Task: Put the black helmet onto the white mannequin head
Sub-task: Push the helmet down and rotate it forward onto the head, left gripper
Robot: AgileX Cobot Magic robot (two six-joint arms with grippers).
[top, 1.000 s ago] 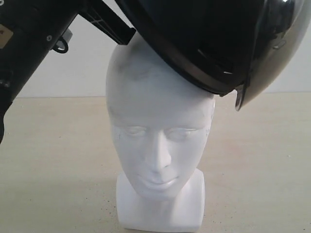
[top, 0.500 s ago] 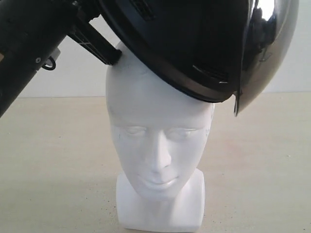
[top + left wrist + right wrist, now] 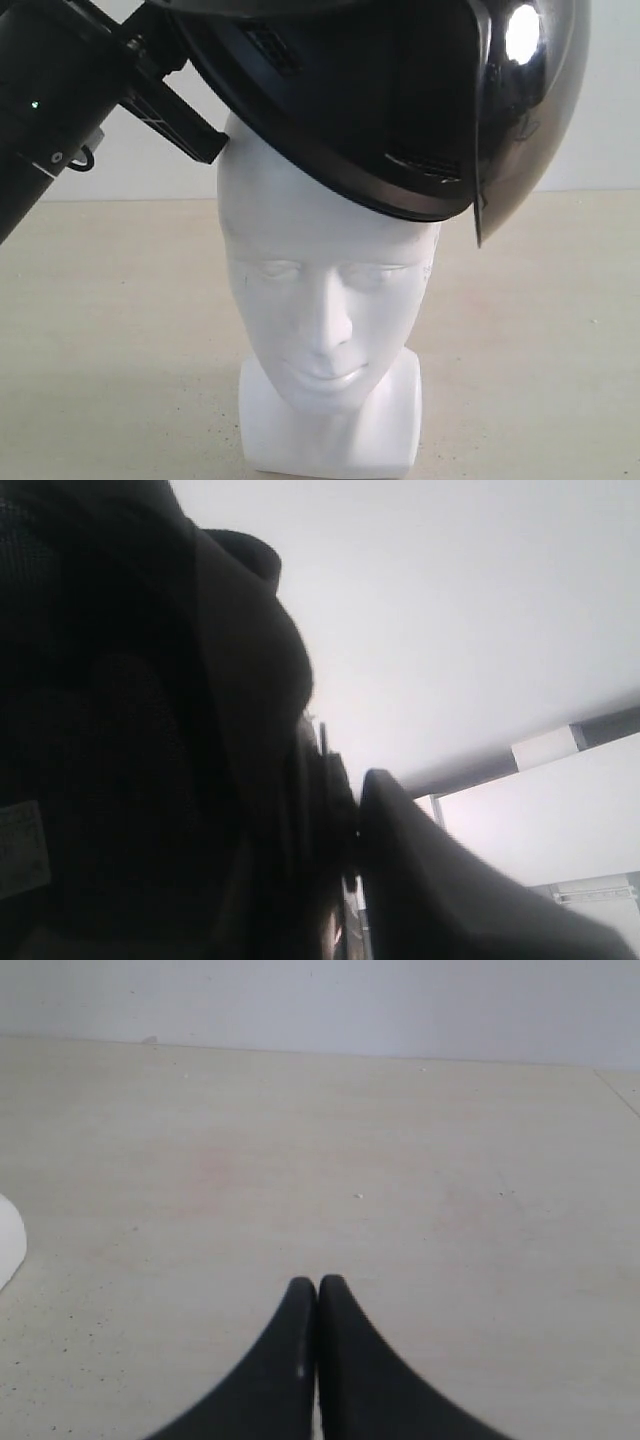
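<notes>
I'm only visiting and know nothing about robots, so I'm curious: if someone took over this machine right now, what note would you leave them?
Left gripper: shut on the rim of the black helmet, holding it up.
Right gripper: shut, empty, over the bare table.
The white mannequin head stands upright on the table. The helmet is above it, tilted, with the rim at the crown and the visor hanging off to one side.
Done: helmet picked up and brought over the head.
Left: level and centre it, lower until seated, then let go.
</notes>
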